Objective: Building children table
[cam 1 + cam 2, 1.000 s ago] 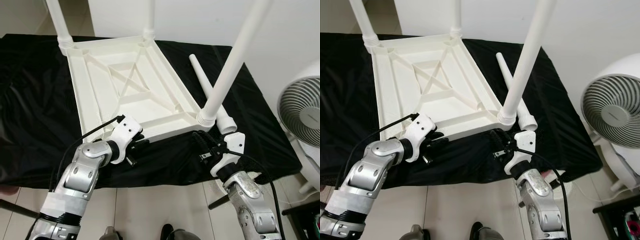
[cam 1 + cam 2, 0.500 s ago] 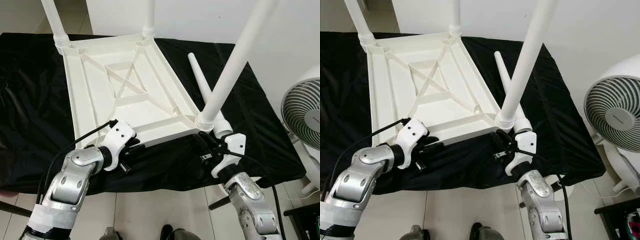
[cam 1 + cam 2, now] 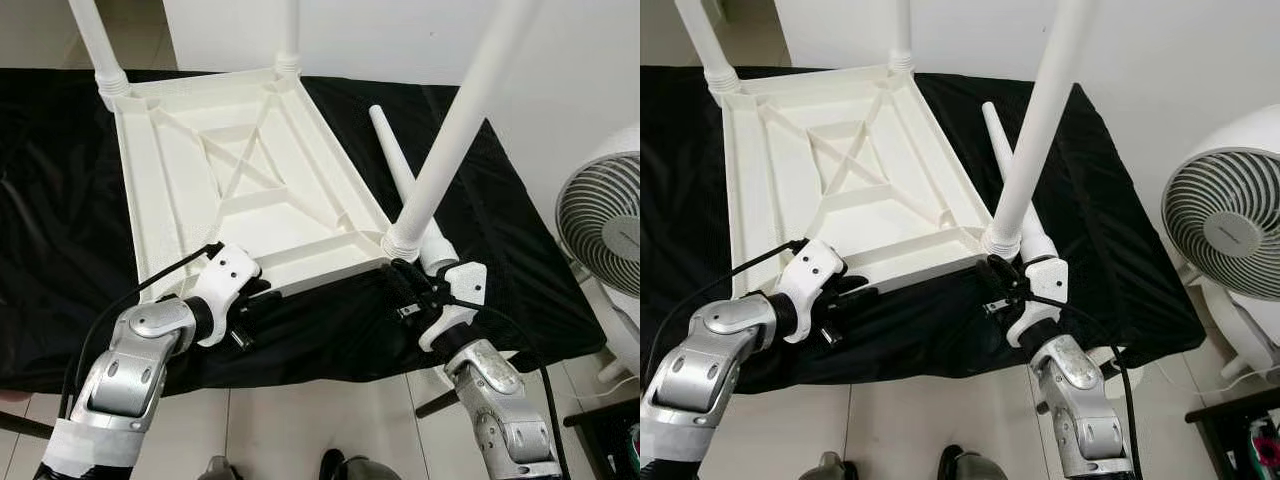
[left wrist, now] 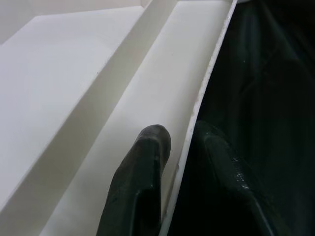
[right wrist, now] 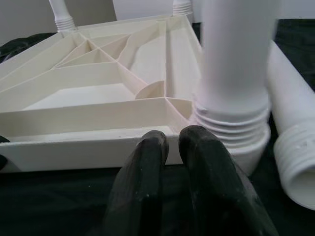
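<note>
My left jaws (image 3: pixel 243 308) pinch the upturned table's (image 3: pixel 250 190) near rim; right jaws (image 3: pixel 992 280), closed empty by its near-right leg (image 3: pixel 1025 150), could nudge it askew.

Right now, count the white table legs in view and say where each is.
4: three stand screwed into the upturned tabletop, at the far-left corner, far-right corner and near-right corner; one loose leg lies on the black cloth.

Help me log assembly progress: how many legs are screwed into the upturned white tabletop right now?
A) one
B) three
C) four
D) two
B: three legs stand upright in the tabletop corners, while the fourth leg lies loose on the black cloth beside it.
</note>
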